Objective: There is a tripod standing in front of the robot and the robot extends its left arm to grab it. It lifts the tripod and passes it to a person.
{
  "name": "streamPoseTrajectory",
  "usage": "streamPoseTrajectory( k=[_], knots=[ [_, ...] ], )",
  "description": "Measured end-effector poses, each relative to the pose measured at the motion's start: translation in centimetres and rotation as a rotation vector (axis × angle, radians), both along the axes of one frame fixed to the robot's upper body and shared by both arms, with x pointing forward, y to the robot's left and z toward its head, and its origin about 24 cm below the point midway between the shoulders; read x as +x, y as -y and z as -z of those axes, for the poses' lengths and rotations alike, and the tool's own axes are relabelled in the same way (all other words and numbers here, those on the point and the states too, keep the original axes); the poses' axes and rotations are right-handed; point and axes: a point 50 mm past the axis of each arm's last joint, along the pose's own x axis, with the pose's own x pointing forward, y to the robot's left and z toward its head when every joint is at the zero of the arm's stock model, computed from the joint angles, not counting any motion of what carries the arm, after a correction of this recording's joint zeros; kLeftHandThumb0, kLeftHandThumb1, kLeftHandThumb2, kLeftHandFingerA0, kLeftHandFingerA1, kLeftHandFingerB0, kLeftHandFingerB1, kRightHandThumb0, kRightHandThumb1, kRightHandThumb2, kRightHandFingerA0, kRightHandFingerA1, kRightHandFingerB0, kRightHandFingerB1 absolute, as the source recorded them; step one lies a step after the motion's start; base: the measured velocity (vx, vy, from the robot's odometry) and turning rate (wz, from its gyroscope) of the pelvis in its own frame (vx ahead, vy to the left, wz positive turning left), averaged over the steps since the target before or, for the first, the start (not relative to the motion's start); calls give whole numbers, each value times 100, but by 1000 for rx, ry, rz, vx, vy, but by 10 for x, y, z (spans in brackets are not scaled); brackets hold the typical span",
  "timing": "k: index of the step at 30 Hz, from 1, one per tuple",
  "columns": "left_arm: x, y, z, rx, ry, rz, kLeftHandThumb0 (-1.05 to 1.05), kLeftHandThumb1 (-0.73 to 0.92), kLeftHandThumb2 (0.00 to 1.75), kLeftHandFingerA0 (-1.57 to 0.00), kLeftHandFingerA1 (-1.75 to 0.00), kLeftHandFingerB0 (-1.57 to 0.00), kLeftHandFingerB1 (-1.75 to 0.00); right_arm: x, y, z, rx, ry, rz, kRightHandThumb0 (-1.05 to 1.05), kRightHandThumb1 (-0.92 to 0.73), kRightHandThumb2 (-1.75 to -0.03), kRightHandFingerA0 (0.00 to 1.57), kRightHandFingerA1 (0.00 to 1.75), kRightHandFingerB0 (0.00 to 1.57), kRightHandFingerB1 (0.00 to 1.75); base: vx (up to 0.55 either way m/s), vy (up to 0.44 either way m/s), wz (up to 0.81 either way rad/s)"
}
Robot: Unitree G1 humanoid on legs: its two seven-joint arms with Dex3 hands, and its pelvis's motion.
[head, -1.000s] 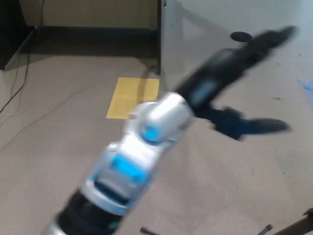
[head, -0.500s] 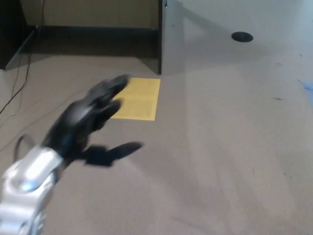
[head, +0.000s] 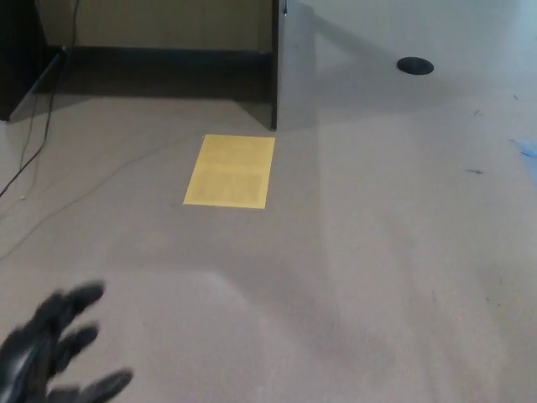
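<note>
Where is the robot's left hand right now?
Head view: the left hand sits at the bottom-left corner, fingers spread and empty, over bare floor below the yellow sheet.

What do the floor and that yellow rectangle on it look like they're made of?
The floor looks like short-pile carpet, grey-beige and matte: no glare, faint streaks like brushed nap, though the blur leaves it open. The yellow rectangle looks like a thin flat sheet, perhaps paper or card, also matte, with crisp straight edges and faint fold-like lines. The left hand, low in the head view, appears to be black plastic or rubber.
</note>
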Motion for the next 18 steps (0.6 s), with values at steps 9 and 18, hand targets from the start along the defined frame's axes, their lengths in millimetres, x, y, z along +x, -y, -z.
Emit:
streamPoseTrajectory(
  k=[9,18],
  knots=[
    [-47,-33,64,17,-261,-134,-56,37,68,-4,-39,-10,-29,-6,0,3,2,-12,5,-39,-67,-60,71,47,54,38,0,0,0],
    [-81,-57,93,154,-452,-176,-31,31,88,-2,-49,0,-47,-13,1,7,-4,-31,16,-38,-67,-61,69,42,52,37,0,0,0]
  ],
)
